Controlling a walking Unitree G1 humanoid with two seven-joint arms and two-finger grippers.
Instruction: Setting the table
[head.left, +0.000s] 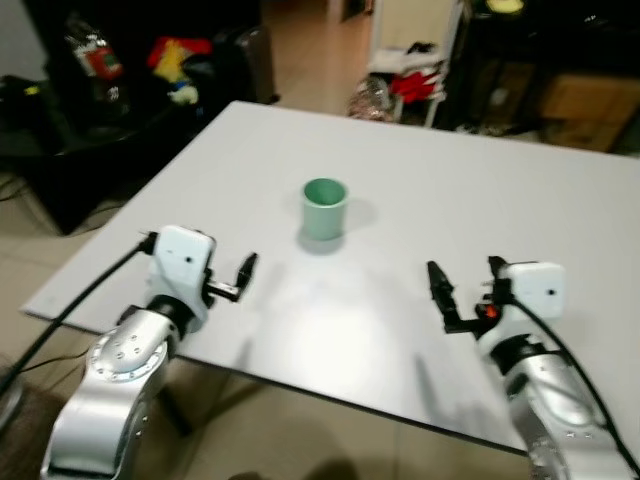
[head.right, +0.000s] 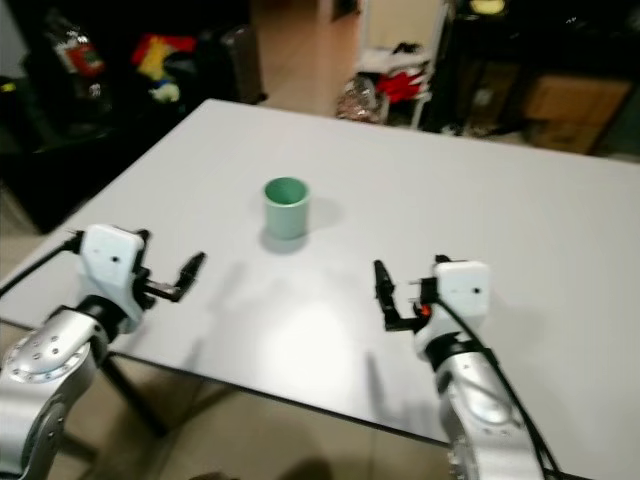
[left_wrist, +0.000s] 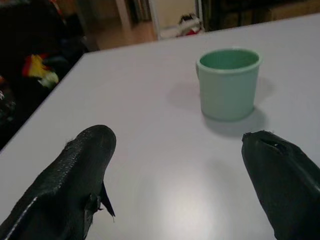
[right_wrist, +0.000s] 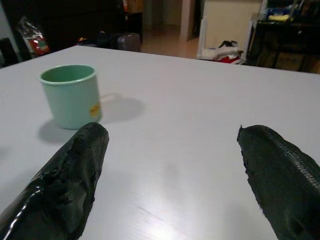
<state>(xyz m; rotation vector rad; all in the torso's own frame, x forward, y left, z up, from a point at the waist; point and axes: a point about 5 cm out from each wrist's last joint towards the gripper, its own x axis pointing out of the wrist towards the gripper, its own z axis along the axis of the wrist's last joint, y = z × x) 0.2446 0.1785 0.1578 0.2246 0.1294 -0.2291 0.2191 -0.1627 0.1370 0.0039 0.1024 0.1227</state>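
Both tools hover released above the bench (head.left: 520, 190), left tool (head.left: 243, 276) at 8 o'clock of the green cup (head.left: 324, 208), right tool (head.left: 452, 294) at 4, because I judge either can reach it.

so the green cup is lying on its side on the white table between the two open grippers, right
Not quite: the green cup stands upright, mouth up, as the left wrist view shows plainly. The rest holds: it sits on the white table, ahead of and between the left gripper and the right gripper, both with fingers apart and holding nothing.
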